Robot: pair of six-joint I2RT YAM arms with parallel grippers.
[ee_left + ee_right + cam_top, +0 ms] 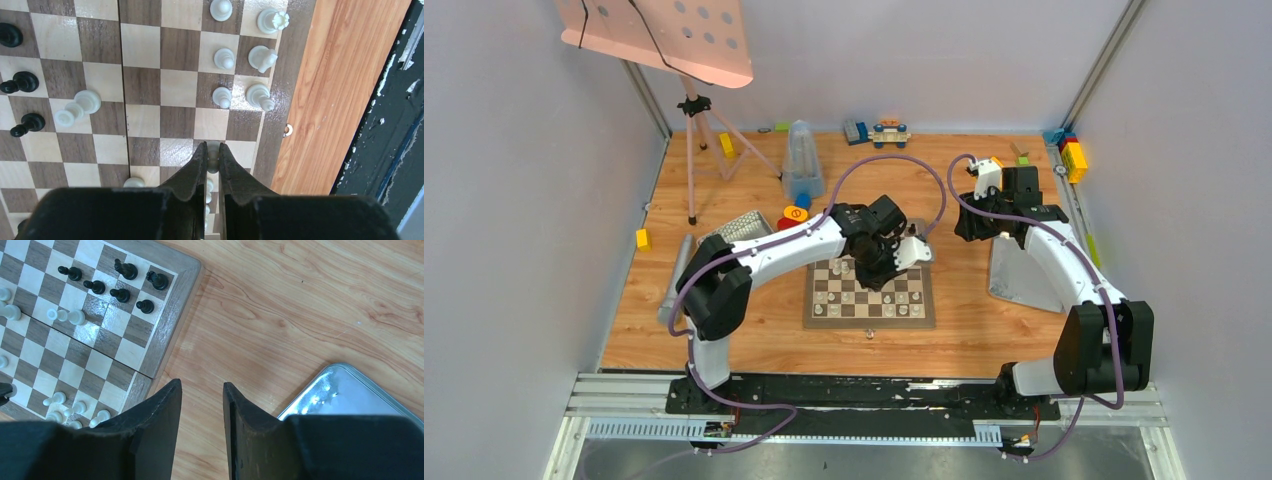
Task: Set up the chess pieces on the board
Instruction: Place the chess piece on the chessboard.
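Over the board (180, 50), our left fingers (196, 172) pinch a white piece (213, 159); right fingers (160, 412) gape empty. Next, we reckon: seat it upright.

Pale grey walls (504, 200) enclose a wood-grain tabletop (964, 340), with a pink perforated stand (664, 35) at back left.
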